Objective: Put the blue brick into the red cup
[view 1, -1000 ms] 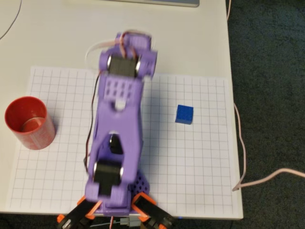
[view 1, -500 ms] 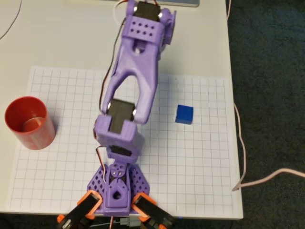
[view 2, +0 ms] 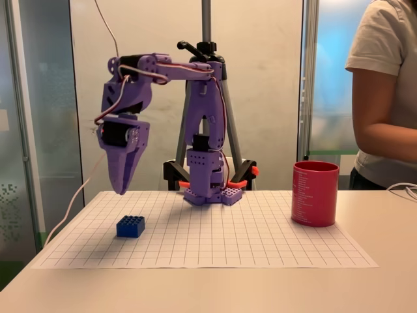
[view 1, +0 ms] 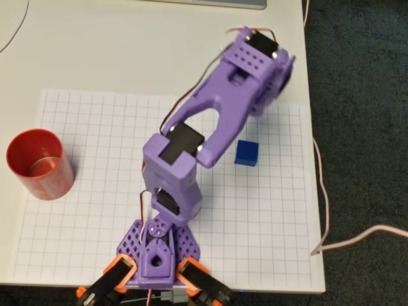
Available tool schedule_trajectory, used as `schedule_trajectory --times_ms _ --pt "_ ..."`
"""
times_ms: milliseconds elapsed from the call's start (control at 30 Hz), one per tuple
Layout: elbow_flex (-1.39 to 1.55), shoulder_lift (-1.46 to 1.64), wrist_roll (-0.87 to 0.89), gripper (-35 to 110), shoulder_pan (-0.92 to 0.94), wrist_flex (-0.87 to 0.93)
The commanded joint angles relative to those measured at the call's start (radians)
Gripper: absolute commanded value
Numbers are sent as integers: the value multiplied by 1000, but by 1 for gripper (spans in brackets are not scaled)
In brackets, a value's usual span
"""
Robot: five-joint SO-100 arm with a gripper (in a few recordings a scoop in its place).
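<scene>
Looking down in the overhead view, we take the white paper sheet printed with a square grid point(view 1: 89, 210) as our landmark. On it sits the small bright-blue studded plastic brick point(view 1: 246, 153), in the sheet's right half in that view, lying flat with its studs up. It looks almost square from above, its edges running close to the grid lines; in the fixed view the same brick point(view 2: 131, 225) shows as wider than it is tall, with its long side lying across the picture, near the sheet's left front.

The round red plastic cup with smooth walls point(view 1: 38, 164) stands upright at the sheet's left edge in the overhead view, mouth open to the top, and well apart from the brick. In the fixed view the cup point(view 2: 315, 193) stands toward the sheet's right side.

The purple plastic arm point(view 1: 210, 131) rises from its base at the sheet's near edge in the overhead view and reaches toward the sheet's far right corner. In the fixed view the purple gripper point(view 2: 121, 188) hangs pointing down, clear above the sheet and above the brick, touching neither. Its fingers appear pressed together into one taper with nothing between them.

A person in a white short-sleeved shirt point(view 2: 384, 98) stands beyond the sheet's right side in the fixed view.
</scene>
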Motion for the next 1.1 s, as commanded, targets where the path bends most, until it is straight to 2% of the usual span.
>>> schedule_trajectory --times_ms 0,100,233,467,733,1067 --pt "89 129 -54 0 71 25" --pt "166 195 -115 0 89 52" --pt "233 275 -112 0 14 69" --pt "440 308 -104 0 -66 -107" --pt "399 270 -164 0 20 -106" --pt "391 259 -167 0 15 -141"
